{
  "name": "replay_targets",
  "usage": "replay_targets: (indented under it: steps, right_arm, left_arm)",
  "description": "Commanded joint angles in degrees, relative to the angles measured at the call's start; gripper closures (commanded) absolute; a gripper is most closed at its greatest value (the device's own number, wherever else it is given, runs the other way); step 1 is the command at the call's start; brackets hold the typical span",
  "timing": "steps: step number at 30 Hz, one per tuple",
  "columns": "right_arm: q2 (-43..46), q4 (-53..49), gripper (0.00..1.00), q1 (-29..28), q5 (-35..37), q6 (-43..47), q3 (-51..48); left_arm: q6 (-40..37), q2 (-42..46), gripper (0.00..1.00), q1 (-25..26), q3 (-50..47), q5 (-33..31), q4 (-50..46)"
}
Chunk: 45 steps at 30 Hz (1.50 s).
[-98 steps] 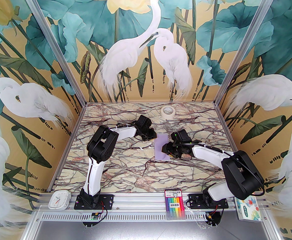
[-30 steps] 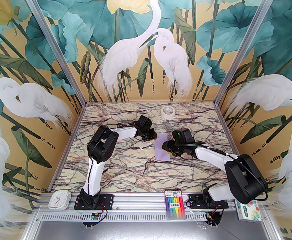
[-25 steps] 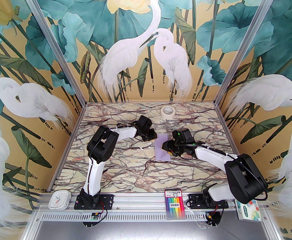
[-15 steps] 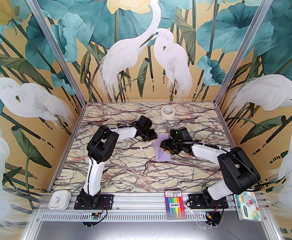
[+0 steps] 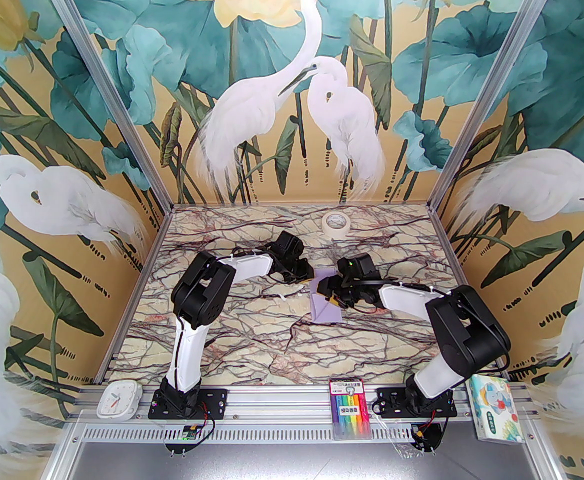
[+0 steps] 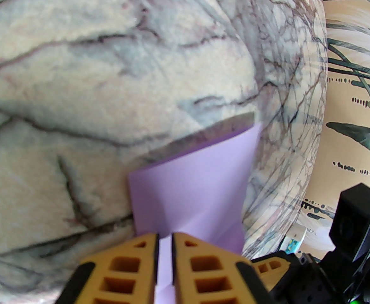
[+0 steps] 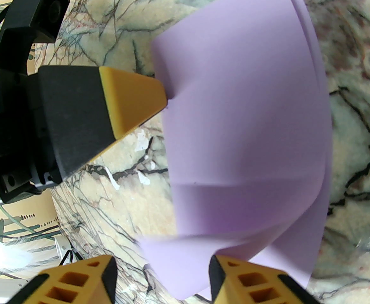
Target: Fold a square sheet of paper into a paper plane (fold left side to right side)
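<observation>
Lavender paper: the square sheet of paper [image 5: 326, 312] lies on the marble-pattern table [image 5: 251, 338], doubled over into a narrow strip with its long axis running away from the arm bases. Top external view: left gripper [image 5: 308, 282] at the sheet's far-left edge; right gripper [image 5: 326, 290] over the sheet's right half, hiding part of it. White tape roll [image 5: 335, 224] well beyond the sheet's far end, apart from it. Marker pack [image 5: 351, 407] on the rail on the near side of the sheet; tissue pack [image 5: 497, 408] to its near right; small white clock [image 5: 118, 399] to its near left. Left wrist view: yellow fingers drawn almost together, with lavender showing through the thin slit between the pads. Tips sit at the sheet's edge; cannot tell whether they pinch that edge or just press on it. Beyond the tips the sheet shows a diagonal crease and a dark shadow band along its far edge. Right wrist view: right jaws stand well apart, not closed on the paper. The sheet's nearest end lies in the gap between them, its edge blurred there. Top layer bows up off the lower layer, whose edge peeks out along the sheet's right side. Left fingertip touches the sheet's left edge and dimples it.
</observation>
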<state>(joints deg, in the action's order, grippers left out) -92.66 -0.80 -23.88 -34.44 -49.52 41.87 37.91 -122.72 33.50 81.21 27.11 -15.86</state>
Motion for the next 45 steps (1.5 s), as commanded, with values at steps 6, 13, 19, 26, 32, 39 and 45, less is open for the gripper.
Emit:
replay_targets:
  steps: [6, 13, 19, 26, 32, 39, 45]
  right_arm:
    - [-0.58, 0.80, 0.61, 0.17, -0.11, -0.08, 0.80]
    - [-1.44, -1.02, 0.77, 0.17, 1.64, 0.47, 1.41]
    - [-1.81, -2.57, 0.84, 0.19, 2.96, 0.59, 1.90]
    - [-2.17, -1.25, 0.90, 0.15, 3.41, -0.63, 1.65]
    - [-2.05, -0.13, 0.90, 0.15, 3.85, -1.42, 1.55]
    - [-2.68, 1.16, 0.90, 0.22, 3.54, -2.19, 1.31]
    - [-2.91, 2.39, 0.89, 0.19, 3.50, -2.77, 0.56]
  left_arm:
    - [0.50, 2.83, 0.86, 0.16, -1.12, -0.72, -1.50]
    - [1.05, 8.89, 0.85, -0.36, -3.03, -1.57, -1.57]
    - [3.19, 14.86, 0.85, -0.20, -9.21, -0.31, 0.84]
    - [8.90, 21.57, 0.81, 1.50, -20.78, -0.12, 9.10]
    - [14.31, 24.02, 0.74, 2.99, -27.35, -1.16, 18.18]
    - [16.87, 23.12, 0.72, 4.02, -30.30, -0.57, 23.47]
    - [17.87, 21.66, 0.72, 4.98, -30.84, -0.85, 24.46]
